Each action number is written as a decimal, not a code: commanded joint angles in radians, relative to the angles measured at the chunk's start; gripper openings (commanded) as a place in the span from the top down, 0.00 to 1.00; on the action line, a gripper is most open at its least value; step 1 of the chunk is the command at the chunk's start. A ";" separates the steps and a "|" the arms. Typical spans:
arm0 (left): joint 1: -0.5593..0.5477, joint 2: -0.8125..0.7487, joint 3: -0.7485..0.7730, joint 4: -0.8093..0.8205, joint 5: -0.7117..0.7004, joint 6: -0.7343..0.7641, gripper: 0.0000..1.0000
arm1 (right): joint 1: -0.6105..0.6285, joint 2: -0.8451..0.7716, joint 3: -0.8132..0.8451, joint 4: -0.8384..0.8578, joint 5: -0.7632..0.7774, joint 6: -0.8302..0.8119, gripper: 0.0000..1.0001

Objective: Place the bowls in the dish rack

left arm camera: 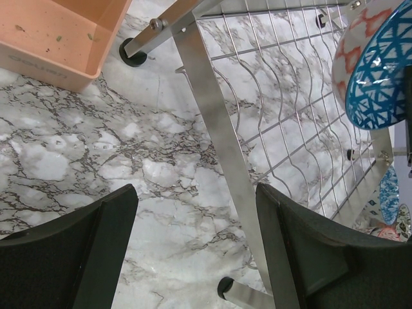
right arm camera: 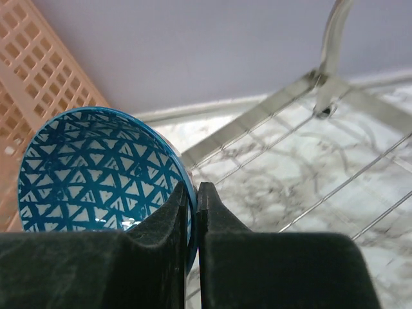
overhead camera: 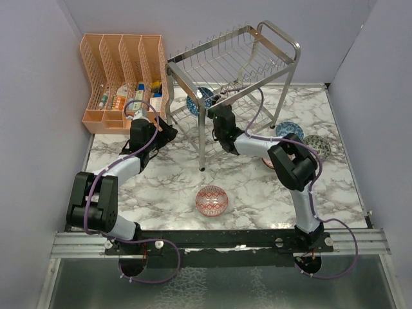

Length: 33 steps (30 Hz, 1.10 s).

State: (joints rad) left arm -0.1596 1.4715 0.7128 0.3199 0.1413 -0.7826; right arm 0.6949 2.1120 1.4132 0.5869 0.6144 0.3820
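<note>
R gripper, foremost in its wrist view: jaws drawn together on the rim of the blue bowl, which is held on edge above the lower tier of the dish rack, toward the rack's left end. L gripper: jaws apart, nothing between them, hanging just outside the rack's front-left leg over the marble table. Step in hand, by judgement: seating the blue bowl in the lower tier; it is still being moved into place. Next move calls for setting the bowl steady on the wires, parting the jaws w/o tipping it, then backing out under the upper tier w/o catching a wire. Contents, rack: lower tier has only the blue bowl, still held above it; upper tier, no bowl seen. Outside the rack: red-pink bowl in front; teal bowl and greyish bowl to the right; one more reddish bowl front-right, mostly hidden by the R arm. Orange organiser, left of the rack: small bottles and packs in its front slots.
</note>
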 commanded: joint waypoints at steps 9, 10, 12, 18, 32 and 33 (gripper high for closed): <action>-0.022 -0.031 0.087 -0.118 -0.060 0.012 0.24 | 0.024 0.137 0.001 0.609 0.084 -0.636 0.99; -0.023 -0.035 0.092 -0.128 -0.061 0.010 0.24 | 0.027 0.149 0.012 0.625 0.086 -0.666 0.99; -0.025 -0.047 0.096 -0.134 -0.062 0.010 0.24 | 0.032 0.179 0.039 0.658 0.094 -0.735 0.99; -0.029 -0.085 0.091 -0.154 -0.086 0.015 0.24 | 0.047 0.249 0.069 0.790 0.089 -0.949 0.99; -0.029 -0.090 0.092 -0.160 -0.091 0.021 0.24 | 0.047 0.300 0.061 0.918 -0.042 -1.332 0.99; -0.029 -0.089 0.095 -0.159 -0.091 0.021 0.24 | 0.046 0.294 0.057 0.903 -0.057 -1.349 0.99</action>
State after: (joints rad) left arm -0.1856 1.4067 0.7837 0.1612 0.0757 -0.7757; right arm 0.7376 2.3985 1.4551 1.3884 0.6590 -0.8009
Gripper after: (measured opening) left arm 0.761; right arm 0.049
